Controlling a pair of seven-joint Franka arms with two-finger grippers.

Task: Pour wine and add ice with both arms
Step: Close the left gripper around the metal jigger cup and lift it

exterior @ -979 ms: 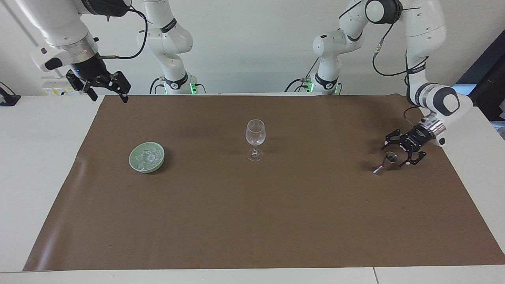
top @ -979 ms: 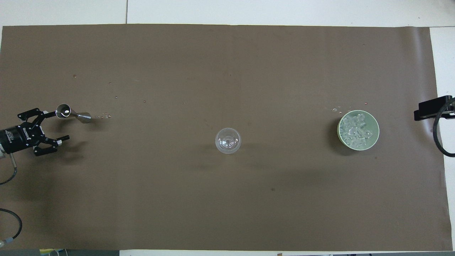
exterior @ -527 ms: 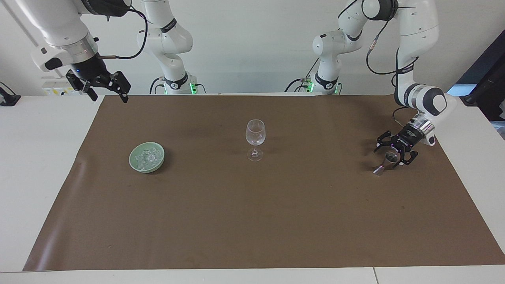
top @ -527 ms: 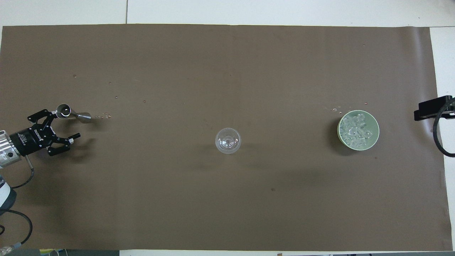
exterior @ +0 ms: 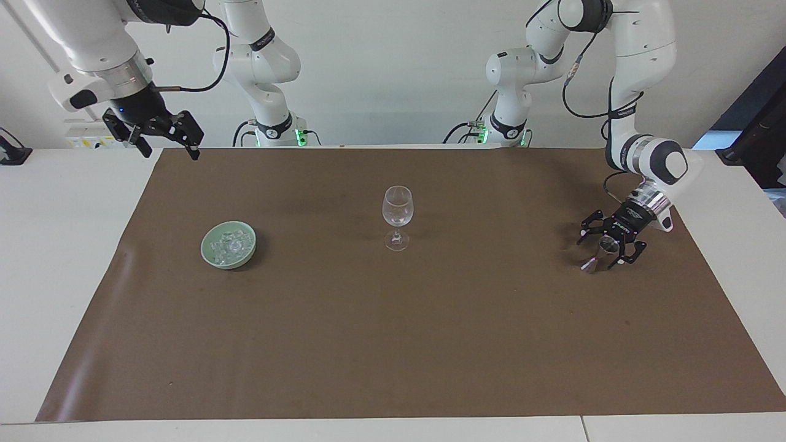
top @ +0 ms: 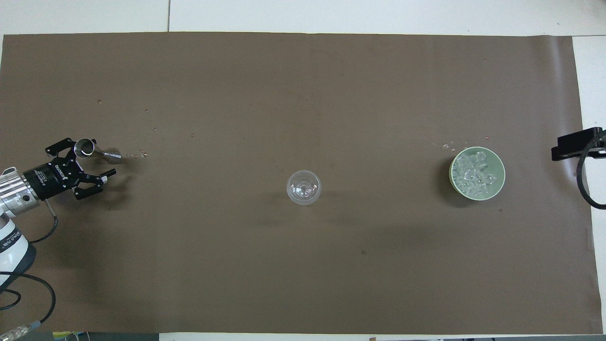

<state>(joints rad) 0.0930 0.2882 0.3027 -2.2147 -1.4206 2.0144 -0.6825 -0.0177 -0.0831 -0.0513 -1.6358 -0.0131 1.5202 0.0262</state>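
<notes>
My left gripper (exterior: pixel 605 245) is low over the brown mat (exterior: pixel 430 344) at my left arm's end of the table (exterior: pixel 37 245), jaws spread wide. The small metal jigger (exterior: pixel 599 253) stands on the mat, its cup rim between my open fingers. Whether a finger actually touches it I cannot tell; nothing is gripped. From overhead my left gripper (top: pixel 92 158) shows one finger past the jigger's (top: pixel 90 148) cup and the other on its nearer side.

My right gripper (exterior: pixel 166 138) hangs high in the air over the mat's edge at my right arm's end, jaws open and empty, arm waiting. Overhead only a black bit of it (top: pixel 575 144) shows at the frame edge.

The ice (exterior: pixel 228 244) is a heap of clear cubes in the pale green bowl (exterior: pixel 212 258), which sits on the mat toward my right arm's end, well apart from both grippers. Overhead: ice (top: pixel 475 171), bowl (top: pixel 453 177).

The wine glass (exterior: pixel 397 212) stands upright mid-mat, between bowl and jigger, well apart from each; looks empty. Overhead: wine glass (top: pixel 303 187).

A few droplets (top: pixel 141 153) lie on the mat just beside the jigger's foot.
</notes>
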